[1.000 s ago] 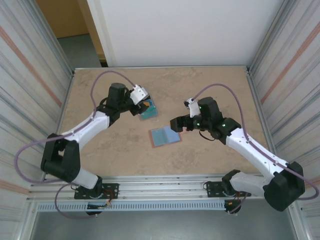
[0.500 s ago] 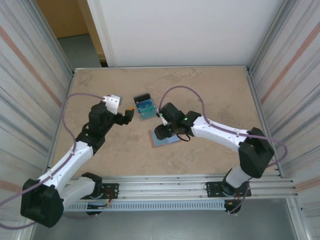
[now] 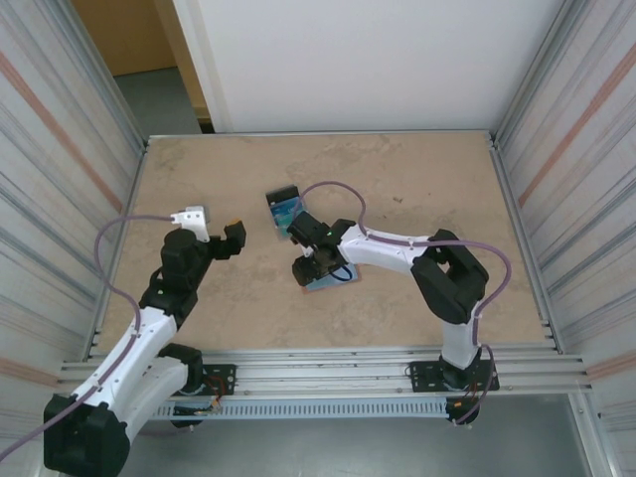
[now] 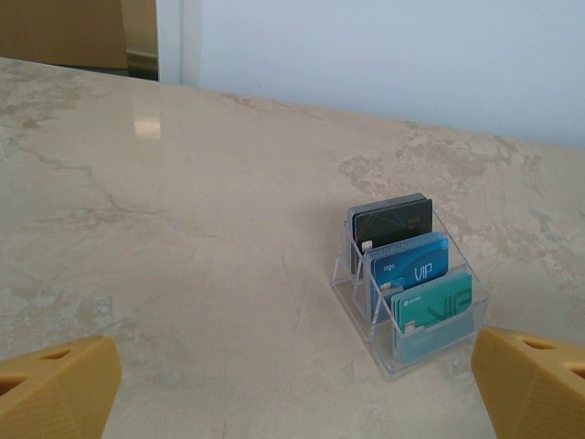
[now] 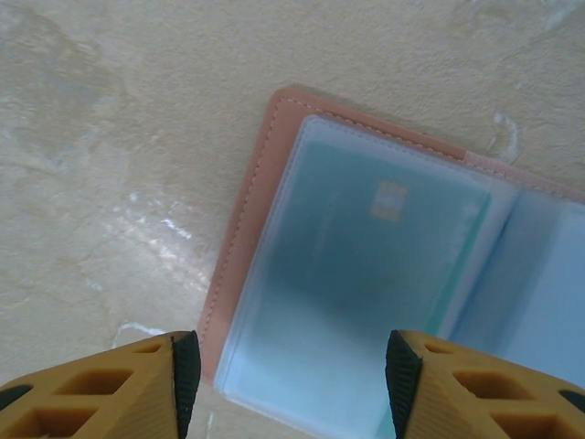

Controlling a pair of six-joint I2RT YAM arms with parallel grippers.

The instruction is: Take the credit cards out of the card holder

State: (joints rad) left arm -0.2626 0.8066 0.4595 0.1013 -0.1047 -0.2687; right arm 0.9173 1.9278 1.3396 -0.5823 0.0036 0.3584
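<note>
The card holder (image 3: 345, 274) is a salmon-pink wallet lying open and flat on the table. In the right wrist view its pink border (image 5: 239, 229) frames clear sleeves, and a teal credit card (image 5: 366, 265) shows through the left sleeve. My right gripper (image 3: 308, 266) (image 5: 292, 366) hovers just over that left page, open, with nothing between its pads. My left gripper (image 3: 225, 240) (image 4: 297, 393) is wide open and holds nothing, a short way left of the clear stand.
A clear plastic stand (image 3: 286, 210) (image 4: 407, 283) at mid-table holds a black, a blue and a teal card upright, just beyond the wallet. Metal frame walls line both sides of the tabletop (image 3: 417, 169).
My left arm drew back from the stand toward the near left with its jaws opening wider. My right arm swung left over the wallet and its jaws narrowed partway.
</note>
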